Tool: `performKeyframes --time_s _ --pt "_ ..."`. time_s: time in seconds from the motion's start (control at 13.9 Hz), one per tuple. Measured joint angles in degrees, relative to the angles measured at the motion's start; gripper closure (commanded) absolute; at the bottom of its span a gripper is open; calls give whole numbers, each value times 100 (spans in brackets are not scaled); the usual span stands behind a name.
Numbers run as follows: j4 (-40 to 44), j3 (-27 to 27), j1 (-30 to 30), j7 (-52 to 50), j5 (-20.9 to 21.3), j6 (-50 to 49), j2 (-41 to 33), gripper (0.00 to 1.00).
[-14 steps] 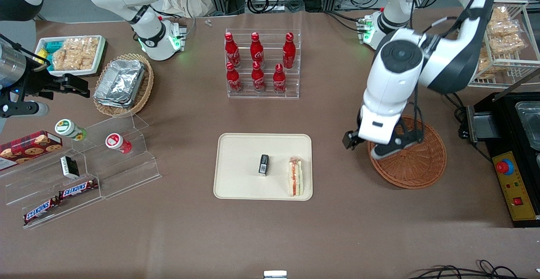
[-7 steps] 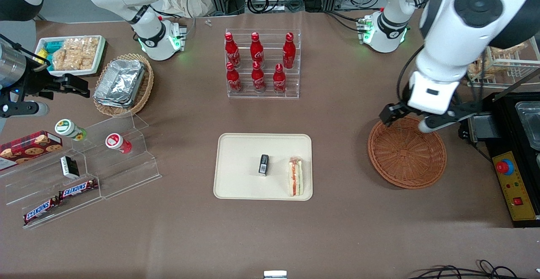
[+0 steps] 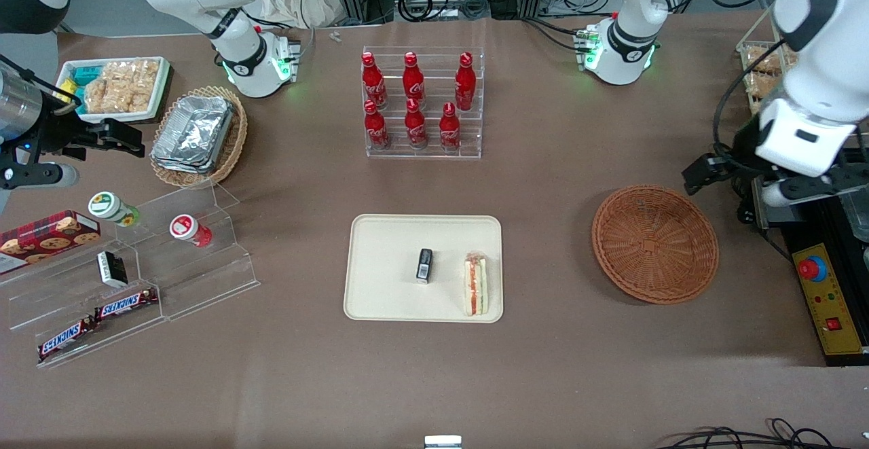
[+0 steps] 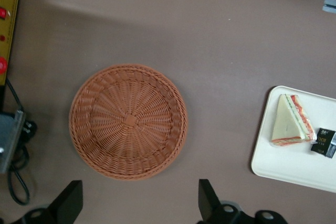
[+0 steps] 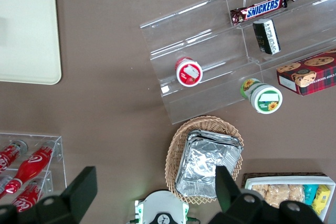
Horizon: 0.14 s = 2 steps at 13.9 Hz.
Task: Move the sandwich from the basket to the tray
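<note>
The sandwich (image 3: 475, 284) lies on the cream tray (image 3: 387, 265), near the tray's edge that faces the basket. It also shows in the left wrist view (image 4: 291, 123), on the tray (image 4: 294, 169). The reddish-brown wicker basket (image 3: 655, 244) is empty, as the left wrist view (image 4: 128, 121) also shows. My left gripper (image 3: 738, 184) is open and empty, raised high above the table. It hangs beside the basket's rim, toward the working arm's end and a little farther from the front camera. Its two fingertips (image 4: 68, 203) stand wide apart around the gripper's centre (image 4: 139, 205).
A small black item (image 3: 424, 265) lies on the tray beside the sandwich. A black box with a red button (image 3: 825, 286) stands near the basket. A rack of red bottles (image 3: 421, 102) stands farther back. Acrylic snack shelves (image 3: 136, 265) and a tan basket of foil containers (image 3: 197, 133) lie toward the parked arm's end.
My left gripper has risen from over the basket and moved toward the working arm's end of the table. The sandwich and the tray have not moved.
</note>
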Motion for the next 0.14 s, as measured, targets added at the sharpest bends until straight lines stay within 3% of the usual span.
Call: performKeyframes --time_s 0.14 --pt "256 76 -1 153 -65 -161 123 0"
